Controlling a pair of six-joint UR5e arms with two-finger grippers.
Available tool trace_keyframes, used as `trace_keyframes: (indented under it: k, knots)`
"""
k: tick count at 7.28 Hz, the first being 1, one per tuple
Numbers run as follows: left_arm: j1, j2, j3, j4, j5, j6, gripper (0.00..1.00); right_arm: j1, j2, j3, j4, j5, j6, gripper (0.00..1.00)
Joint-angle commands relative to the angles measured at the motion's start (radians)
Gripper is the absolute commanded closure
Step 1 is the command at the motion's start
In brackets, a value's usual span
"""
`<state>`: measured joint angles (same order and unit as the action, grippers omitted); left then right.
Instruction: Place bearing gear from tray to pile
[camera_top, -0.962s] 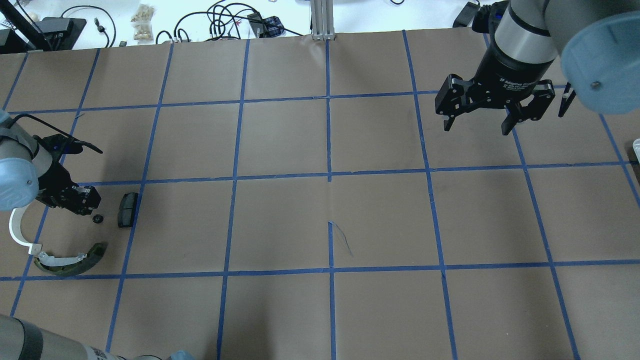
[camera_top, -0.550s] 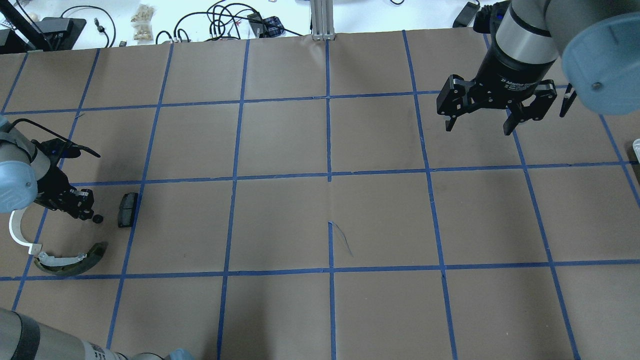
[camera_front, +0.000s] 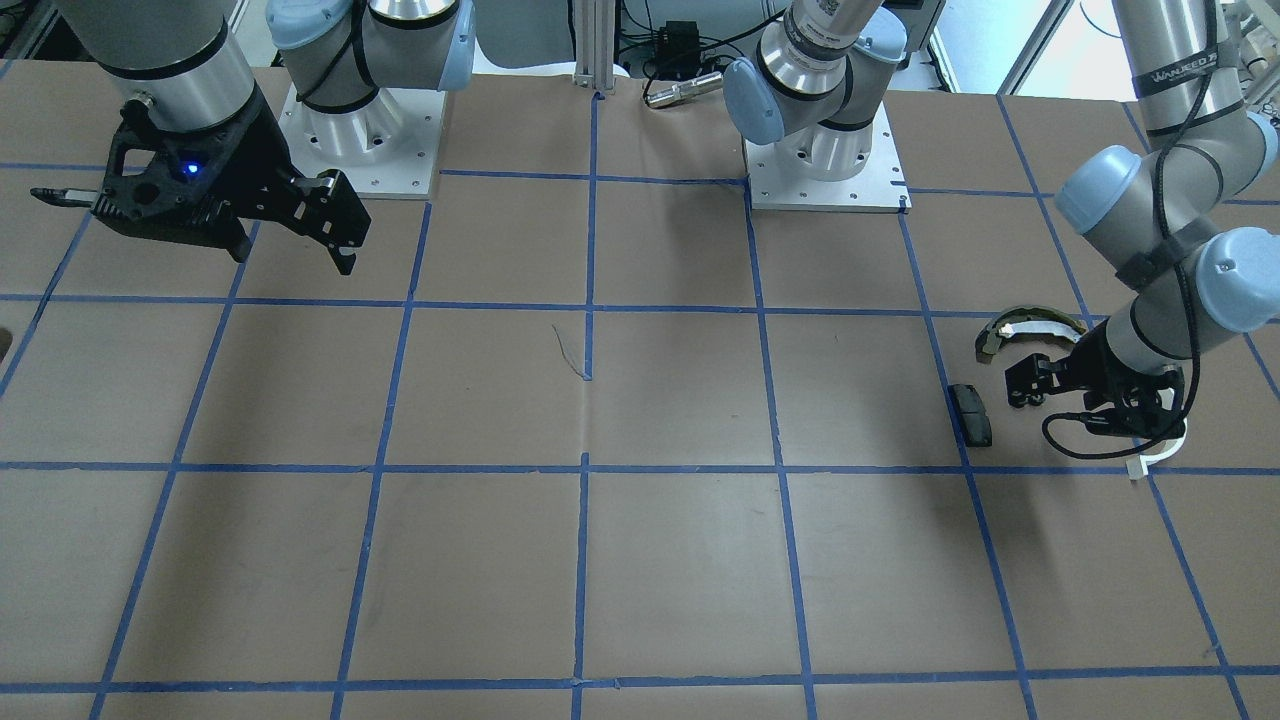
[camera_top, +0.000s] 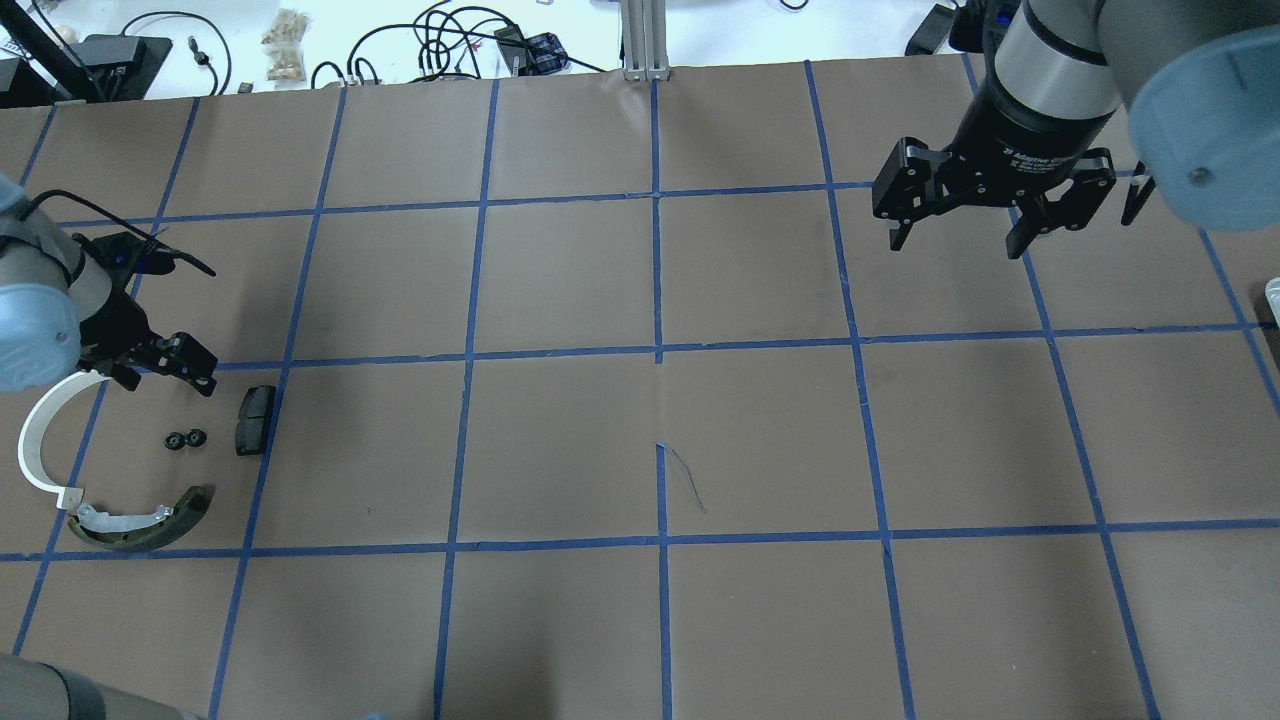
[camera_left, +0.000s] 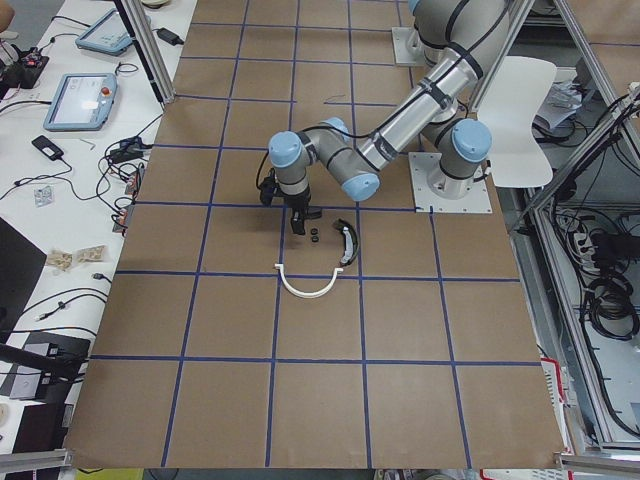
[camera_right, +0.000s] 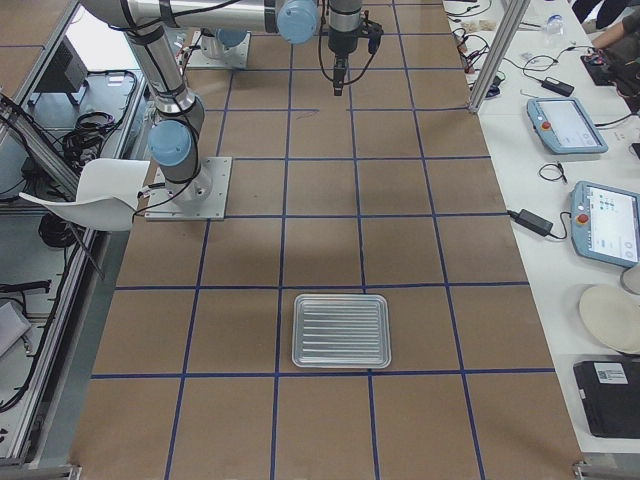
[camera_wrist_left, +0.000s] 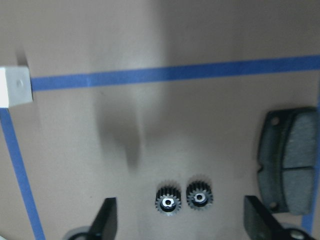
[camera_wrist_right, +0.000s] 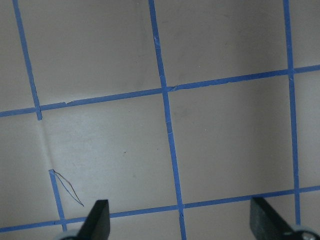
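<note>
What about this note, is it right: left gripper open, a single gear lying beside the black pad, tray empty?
One detail is wrong: a gear and a second gear lie beside the black pad, not one, as the left wrist view shows. The left gripper is open and the tray is empty.

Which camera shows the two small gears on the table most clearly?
The left wrist view: the gears sit close up, side by side, teeth visible. Overhead shows them as two dark dots, exterior left as a speck; the other views show nothing clear.

White arc (camera_wrist_left: 15, 86) mostly off-frame
</note>
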<state>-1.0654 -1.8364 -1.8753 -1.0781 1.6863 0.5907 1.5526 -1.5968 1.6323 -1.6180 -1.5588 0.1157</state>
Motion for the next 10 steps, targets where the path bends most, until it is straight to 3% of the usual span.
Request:
trace_keyframes:
  k: [1,3,5,10]
  knots:
    - [-0.205,0.058,0.184,-0.298,-0.034,-0.288,0.0,0.001,0.0,0.003,-0.004,0.009,0.005,0.0]
    - [-0.402,0.083,0.324,-0.403,-0.047,-0.507,0.0,0.001,-0.002,0.003,0.003,0.008,-0.001,0.0]
    - [-0.534,0.132,0.36,-0.43,-0.043,-0.607,0.0,0.001,0.0,0.004,0.039,0.003,-0.002,0.0]
    - [-0.554,0.2,0.331,-0.424,-0.059,-0.624,0.0,0.001,-0.028,0.006,0.032,-0.009,-0.002,0.0]
